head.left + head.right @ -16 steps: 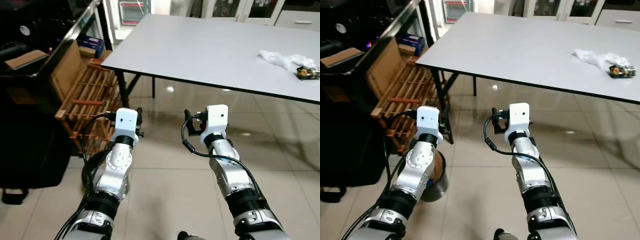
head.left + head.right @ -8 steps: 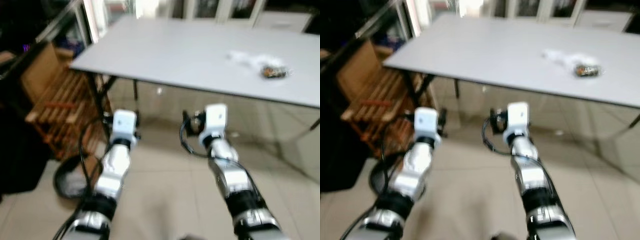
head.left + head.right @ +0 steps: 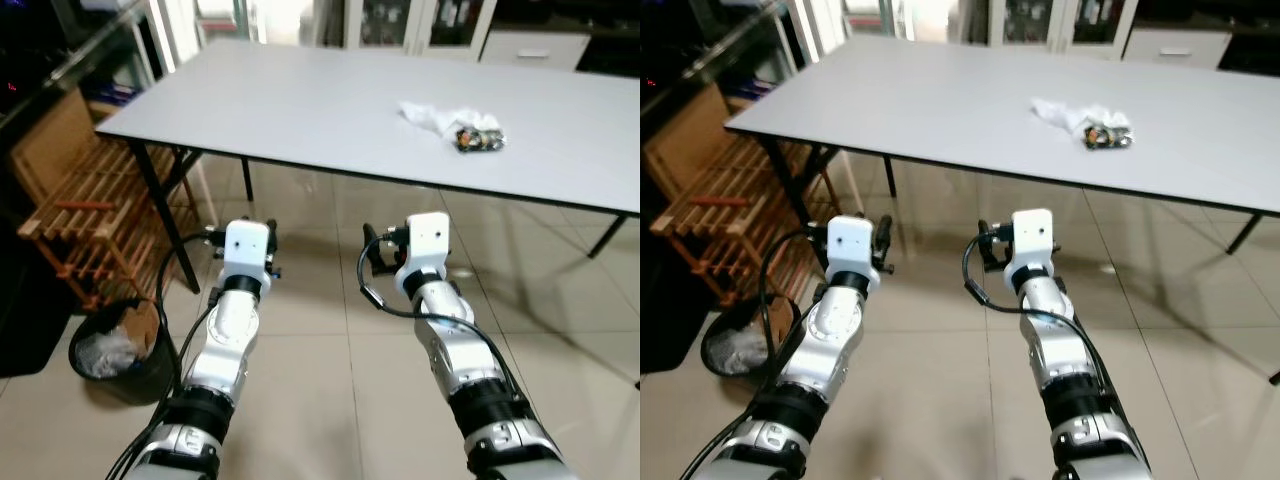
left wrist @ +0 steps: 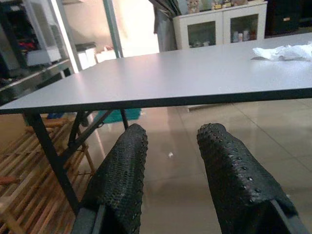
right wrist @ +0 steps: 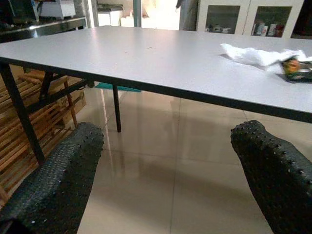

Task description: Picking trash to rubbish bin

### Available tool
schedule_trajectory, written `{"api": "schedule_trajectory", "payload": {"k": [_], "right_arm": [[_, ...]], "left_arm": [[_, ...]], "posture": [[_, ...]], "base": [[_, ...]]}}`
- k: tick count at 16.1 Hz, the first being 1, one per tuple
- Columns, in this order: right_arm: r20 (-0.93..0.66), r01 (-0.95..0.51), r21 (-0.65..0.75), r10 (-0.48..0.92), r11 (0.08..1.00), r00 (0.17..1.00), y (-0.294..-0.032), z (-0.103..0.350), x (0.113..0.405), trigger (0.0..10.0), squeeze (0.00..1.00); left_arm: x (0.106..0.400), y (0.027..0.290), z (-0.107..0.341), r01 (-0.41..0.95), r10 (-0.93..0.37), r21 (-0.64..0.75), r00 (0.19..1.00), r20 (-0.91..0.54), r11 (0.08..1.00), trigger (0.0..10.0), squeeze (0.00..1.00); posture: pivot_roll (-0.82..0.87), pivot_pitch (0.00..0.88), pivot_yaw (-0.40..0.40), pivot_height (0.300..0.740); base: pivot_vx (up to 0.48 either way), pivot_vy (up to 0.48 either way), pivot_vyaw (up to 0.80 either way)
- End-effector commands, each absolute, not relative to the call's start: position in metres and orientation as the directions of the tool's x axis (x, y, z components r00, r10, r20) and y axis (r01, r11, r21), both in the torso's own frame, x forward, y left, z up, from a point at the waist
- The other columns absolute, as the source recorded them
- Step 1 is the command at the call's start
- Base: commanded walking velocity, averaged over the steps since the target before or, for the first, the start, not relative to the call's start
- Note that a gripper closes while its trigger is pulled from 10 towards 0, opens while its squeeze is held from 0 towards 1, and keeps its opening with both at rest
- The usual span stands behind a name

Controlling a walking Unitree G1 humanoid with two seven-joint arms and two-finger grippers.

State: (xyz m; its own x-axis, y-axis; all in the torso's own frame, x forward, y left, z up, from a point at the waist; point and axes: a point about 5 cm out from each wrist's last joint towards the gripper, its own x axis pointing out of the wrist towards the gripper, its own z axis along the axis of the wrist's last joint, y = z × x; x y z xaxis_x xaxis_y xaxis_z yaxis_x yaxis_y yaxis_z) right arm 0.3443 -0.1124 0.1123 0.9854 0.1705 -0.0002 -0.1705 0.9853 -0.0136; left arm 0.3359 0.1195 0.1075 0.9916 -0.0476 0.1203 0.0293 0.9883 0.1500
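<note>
From the head cameras, both silver arms reach forward over a tiled floor (image 3: pixel 330 400), short of a long grey table (image 3: pixel 330 110). The left gripper (image 4: pixel 170 161) and right gripper (image 5: pixel 170 165) are held above the level of the tabletop, near its front edge. The trash lies well ahead of the right gripper and off to its right on the tabletop: a crumpled white tissue (image 3: pixel 432 116) with a small dark wrapper (image 3: pixel 478 140) touching its far-right end. A black rubbish bin (image 3: pixel 118 350) with a pale liner stands on the floor to the left of the left arm, beside a wooden slatted rack (image 3: pixel 90 215).

In the left wrist view, the left gripper's two dotted black fingers (image 4: pixel 122 180) stand a little apart, with nothing between them; the table edge runs ahead, and the tissue shows far along the top.

In the right wrist view, the right gripper's fingers (image 5: pixel 58 180) are spread wide and empty. Beyond them the table edge crosses the frame, with the tissue and wrapper resting on top, ahead and to the right.
</note>
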Motion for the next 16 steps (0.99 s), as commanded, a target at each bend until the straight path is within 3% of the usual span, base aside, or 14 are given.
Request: {"api": "schedule_trajectory", "payload": {"k": [1, 16], "right_arm": [[0.007, -0.153, -0.027, 0.153, 0.988, 0.988, -0.1212, 0.1137, 0.3445, 10.0, 0.0], [0.001, -0.153, -0.025, 0.154, 0.988, 0.988, -0.1204, 0.1127, 0.3445, 10.0, 0.0]], "left_arm": [[0.3355, 0.1111, 0.1074, 0.044, -0.062, 0.148, 0.991, 0.119, 0.988, 10.0, 0.0], [0.3358, 0.1134, 0.107, 0.035, -0.052, 0.149, 0.992, 0.115, 0.988, 10.0, 0.0]], "posture": [[-0.06, 0.065, 0.019, 0.74], [-0.06, 0.081, 0.017, 0.74]], "base": [[0.0, -0.281, 0.0], [0.0, -0.261, -0.11]]}}
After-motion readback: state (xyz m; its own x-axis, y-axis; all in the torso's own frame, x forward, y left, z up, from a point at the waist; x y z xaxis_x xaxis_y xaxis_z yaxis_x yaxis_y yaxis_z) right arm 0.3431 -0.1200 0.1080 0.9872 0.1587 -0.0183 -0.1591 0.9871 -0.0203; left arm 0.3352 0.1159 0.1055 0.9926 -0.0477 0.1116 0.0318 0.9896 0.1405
